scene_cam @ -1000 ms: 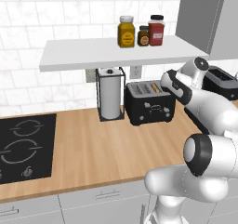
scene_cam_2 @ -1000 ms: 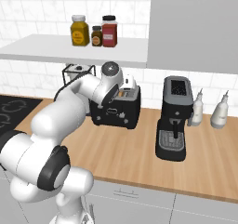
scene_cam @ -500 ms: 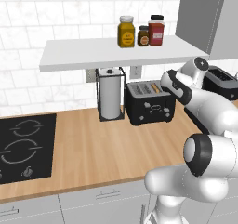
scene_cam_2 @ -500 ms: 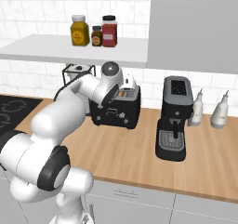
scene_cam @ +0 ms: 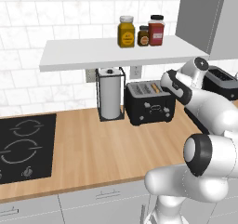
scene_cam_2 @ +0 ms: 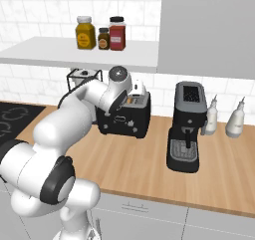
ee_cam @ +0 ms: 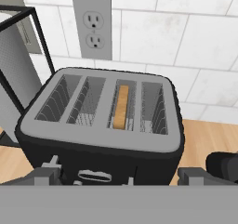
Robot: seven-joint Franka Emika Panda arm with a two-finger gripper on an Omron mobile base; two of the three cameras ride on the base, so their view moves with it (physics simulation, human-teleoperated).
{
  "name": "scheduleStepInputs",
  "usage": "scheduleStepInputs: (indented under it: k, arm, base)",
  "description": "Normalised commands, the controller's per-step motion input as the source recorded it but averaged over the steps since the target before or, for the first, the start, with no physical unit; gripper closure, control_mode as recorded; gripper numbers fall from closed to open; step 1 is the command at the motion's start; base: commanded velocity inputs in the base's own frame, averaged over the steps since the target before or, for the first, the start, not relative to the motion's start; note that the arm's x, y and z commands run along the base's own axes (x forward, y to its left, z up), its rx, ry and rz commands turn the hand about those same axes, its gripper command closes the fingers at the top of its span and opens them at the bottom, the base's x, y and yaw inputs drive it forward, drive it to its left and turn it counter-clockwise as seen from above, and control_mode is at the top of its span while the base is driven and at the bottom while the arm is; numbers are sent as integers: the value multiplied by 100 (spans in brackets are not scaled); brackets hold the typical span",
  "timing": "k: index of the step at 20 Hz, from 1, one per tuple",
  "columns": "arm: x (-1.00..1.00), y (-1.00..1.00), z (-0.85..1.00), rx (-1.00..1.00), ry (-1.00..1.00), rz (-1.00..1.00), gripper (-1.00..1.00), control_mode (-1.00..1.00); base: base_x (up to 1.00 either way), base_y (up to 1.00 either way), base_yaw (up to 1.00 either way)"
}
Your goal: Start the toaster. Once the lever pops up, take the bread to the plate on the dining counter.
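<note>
1. A paper-towel roll (scene_cam: 110, 97) in a black wire holder stands on the wooden surface (scene_cam: 93, 148), just left of the toaster (scene_cam: 149, 102).
2. The toaster sits against the tiled wall, below a wall outlet (ee_cam: 92, 28) and under a shelf (scene_cam: 116, 51) that carries three jars.
3. The bread (ee_cam: 121, 106) stands upright in the toaster's third slot from the left, its tan edge showing; the other three slots hold nothing.
4. The fingers (ee_cam: 121, 175) are spread wide, one tip (ee_cam: 45, 173) off the toaster's left front corner and one off the right, hovering just above its front edge. They hold nothing, and no contact with the toaster can be made out.
5. A black coffee machine (scene_cam_2: 187, 127) stands right of the toaster, with two pale bottles (scene_cam_2: 224, 117) beyond it.
</note>
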Motion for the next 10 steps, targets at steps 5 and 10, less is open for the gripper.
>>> scheduleStepInputs:
  k: [5, 10]
  arm:
    - [0, 0, 0, 0, 0, 0, -100, -100]
    - [0, 0, 0, 0, 0, 0, -100, -100]
  base:
    - [0, 0, 0]
    - [0, 0, 0]
